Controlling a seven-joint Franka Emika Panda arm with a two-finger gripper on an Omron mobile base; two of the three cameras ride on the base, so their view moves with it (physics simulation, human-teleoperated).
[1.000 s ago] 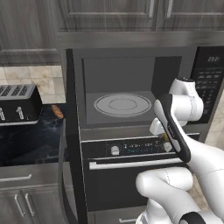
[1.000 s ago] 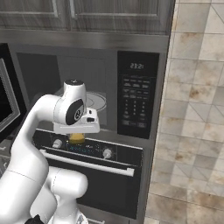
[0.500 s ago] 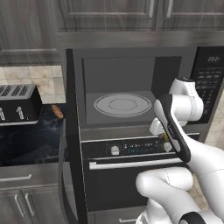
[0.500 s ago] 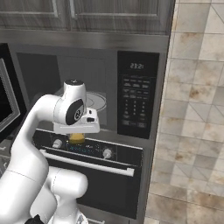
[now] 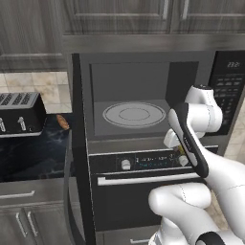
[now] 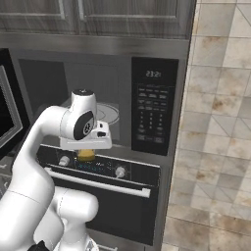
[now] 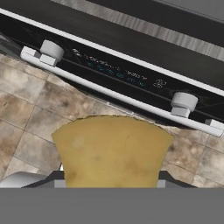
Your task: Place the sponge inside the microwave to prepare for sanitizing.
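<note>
Claw (image 6: 86, 158) points down just in front of the oven's control strip, jaws part-closed on the small yellow-orange soft sponge block (image 7: 112, 151), which hangs under the white hand (image 6: 84, 142) and shows as a yellow bit in the right base view too (image 6: 86, 155). Sponge is held, not yet in the big black built-in microwave (image 5: 143, 95); it sits below the cavity floor and in front of it. To do this step well, I'd judge: lift first so the sponge clears the lower lip of the opening, then push in far over the round glass turntable (image 5: 134, 115), keep the wrist off the right cavity wall and the keypad panel (image 6: 153, 113), release only once it sits low over the glass. Microwave door (image 5: 76, 191) stands swung open at the left, so the way in looks free. Below it, a black oven with round knobs (image 5: 126, 164) and a horizontal bar handle (image 5: 143, 180). Far left, dark surface (image 5: 33, 153) carrying a black toaster (image 5: 19, 115) and a reddish-brown sausage-shaped item (image 5: 62, 121). Grey wood cabinets (image 5: 119, 16) above, beige stone tile wall (image 6: 220, 122) at right.
</note>
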